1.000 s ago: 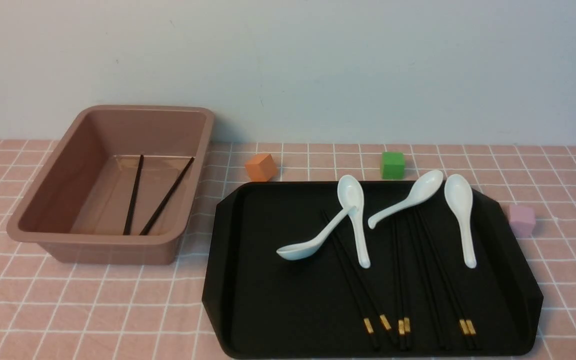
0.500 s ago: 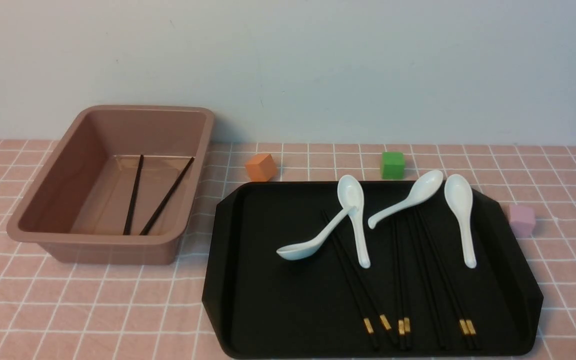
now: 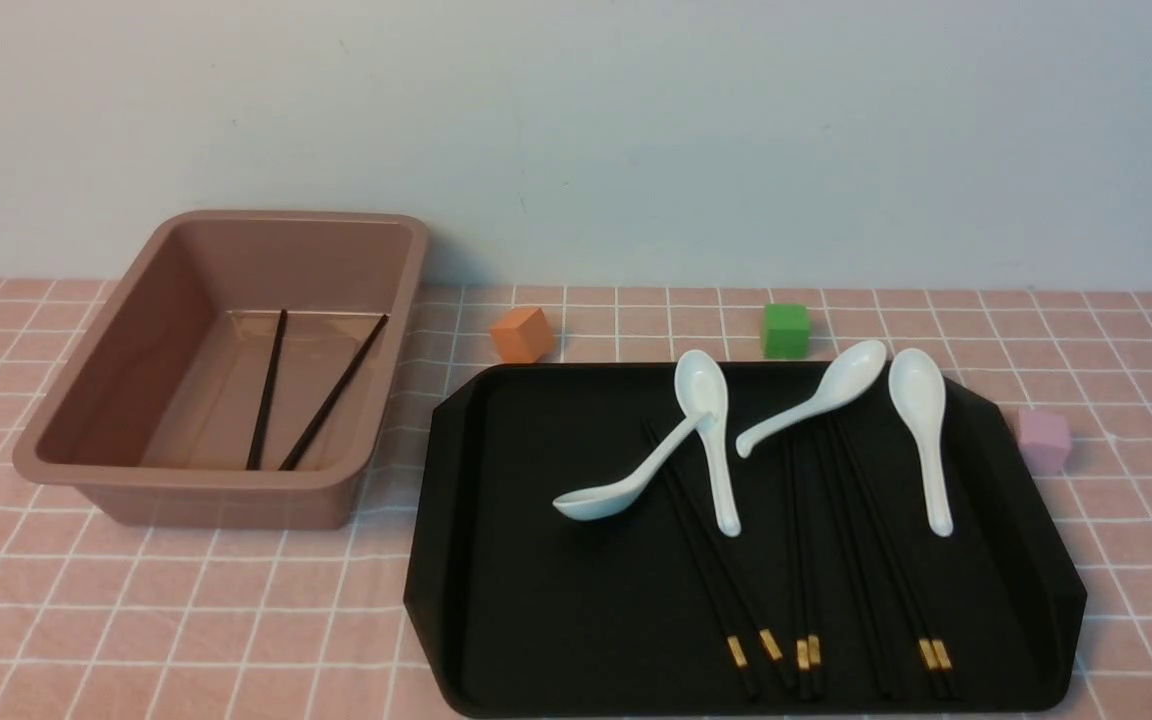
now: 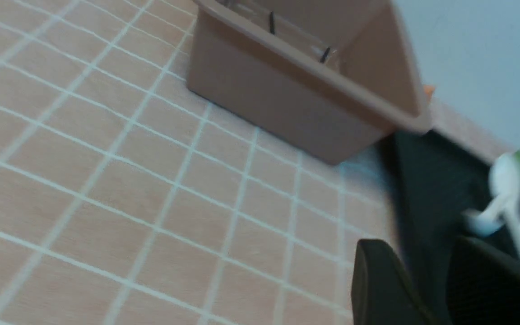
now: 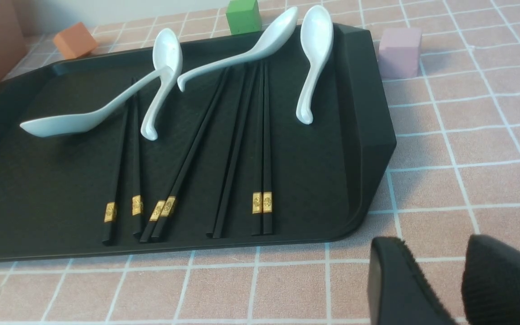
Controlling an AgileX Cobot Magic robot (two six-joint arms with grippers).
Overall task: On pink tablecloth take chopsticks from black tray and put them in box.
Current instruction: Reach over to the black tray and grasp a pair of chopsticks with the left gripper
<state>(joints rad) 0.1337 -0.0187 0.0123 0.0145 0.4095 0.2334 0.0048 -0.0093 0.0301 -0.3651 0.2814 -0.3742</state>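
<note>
- The box sits on the pink tablecloth to the robot's left of the black tray, its open top facing up, presumably so the left arm can drop things in without crossing the tray.
- Two black sticks lie on the box's floor, slightly splayed (their gold bands, if they have any, don't show), so part of the job looks done.
- The remaining chopsticks lie in the tray, roughly in pairs, most with gold-banded ends towards the robot; that probably makes those ends the easiest place to grip.
- One spoon lies across the leftmost pair, its handle leaning over another spoon beside the pair, so lifting that pair could drag both along (I'd judge it the awkward one).
- The far ends of other pairs run up near the third spoon, which may call for a low, gentle pull.
- The left gripper has its jaws parted with nothing between them, held back over the cloth.
- The right gripper is also released and bare, in front of the tray, perhaps waiting to reach for the next pair or simply resting.
</note>
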